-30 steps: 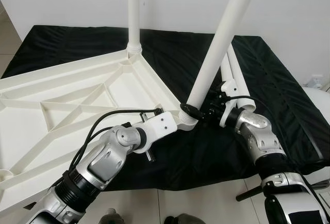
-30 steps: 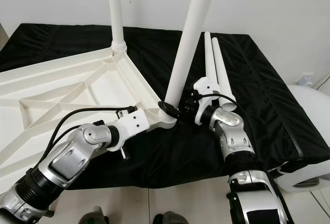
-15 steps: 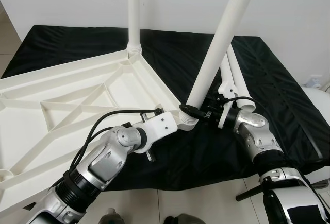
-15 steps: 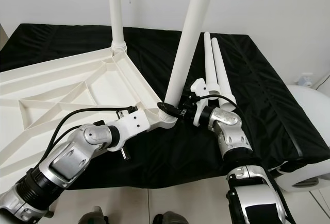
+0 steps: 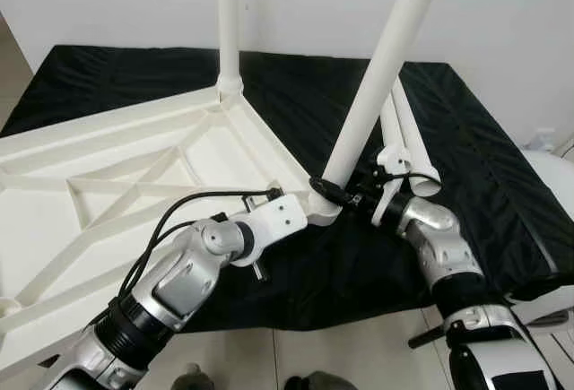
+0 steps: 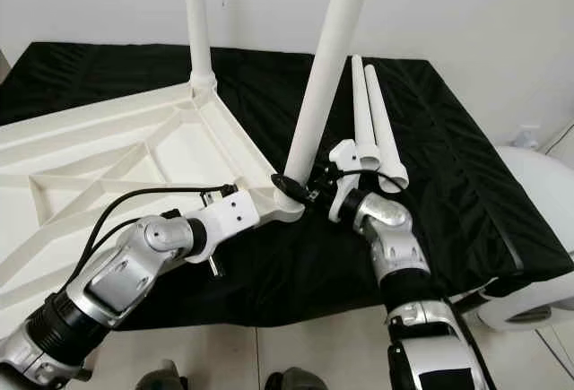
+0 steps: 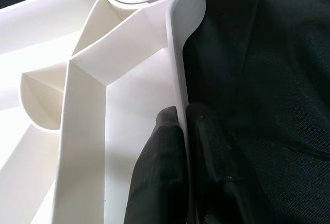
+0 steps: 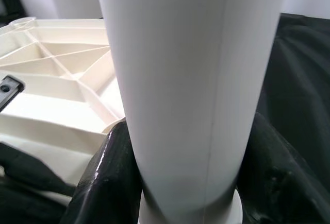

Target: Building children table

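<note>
Tabletop (image 5: 108, 175) upturned, white, ribbed, leg (image 5: 377, 76) tilted

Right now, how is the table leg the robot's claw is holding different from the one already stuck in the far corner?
The held leg leans over, while the far corner leg stands straight up. The held leg has the right claw wrapped round its base; nothing touches the far leg. The held leg sits at the near corner of the tabletop, whose rim the left claw pinches. Both are plain white tubes.
</note>
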